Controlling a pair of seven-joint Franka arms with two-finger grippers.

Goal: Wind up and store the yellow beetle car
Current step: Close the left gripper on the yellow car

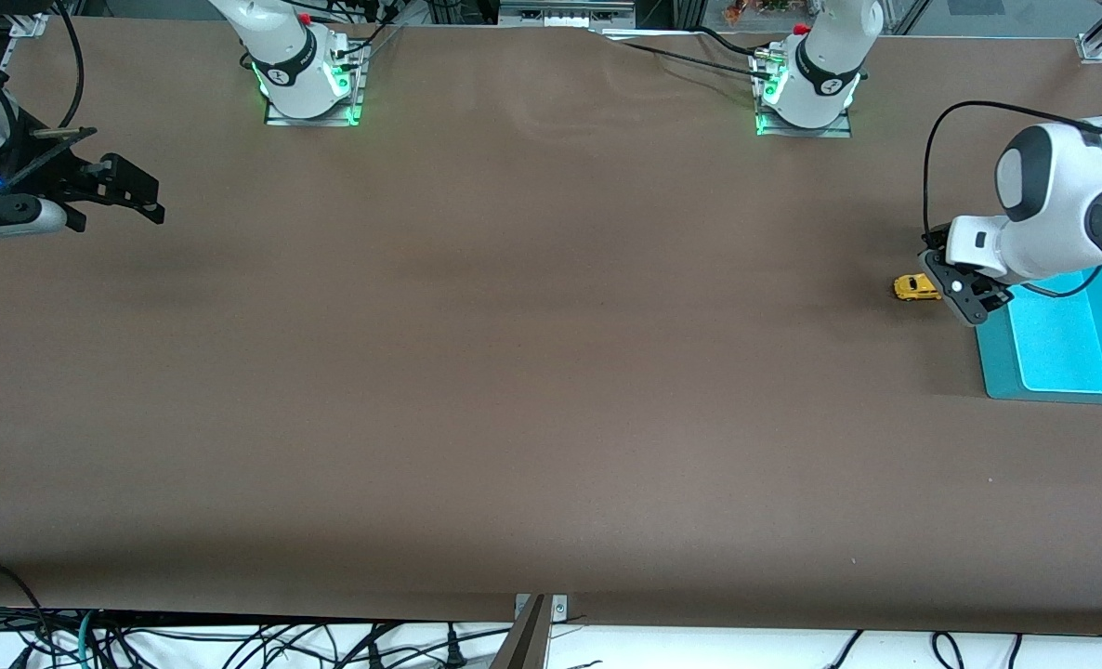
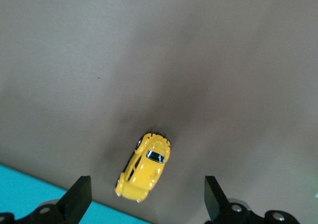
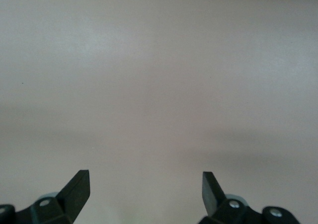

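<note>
The tiny bright yellow toy beetle car point(image 1: 915, 287), rounded in the roof with dark windows, sits on its wheels on the brown matte surface point(image 1: 514, 372) toward the left arm's end. It lies just beside the shallow turquoise plastic tray point(image 1: 997, 367), close to the tray's corner but apart from it.

The left end effector point(image 1: 964, 299) hangs low over the surface right next to the car, at the edge of the tray. Its two black fingers point(image 2: 77, 196) stand wide apart and grip nothing; in the left wrist view the car point(image 2: 144, 166) shows between them, lower down on the surface, with a strip of the turquoise tray point(image 2: 30, 196) at the corner of the picture (the car touches neither finger).

The right end effector point(image 1: 128, 190) waits above the surface at the right arm's end, well apart from the car and the tray. Its black fingers point(image 3: 77, 189) are likewise spread wide with nothing between them, and the right wrist view shows only bare brown surface point(image 3: 159, 85) beneath.
</note>
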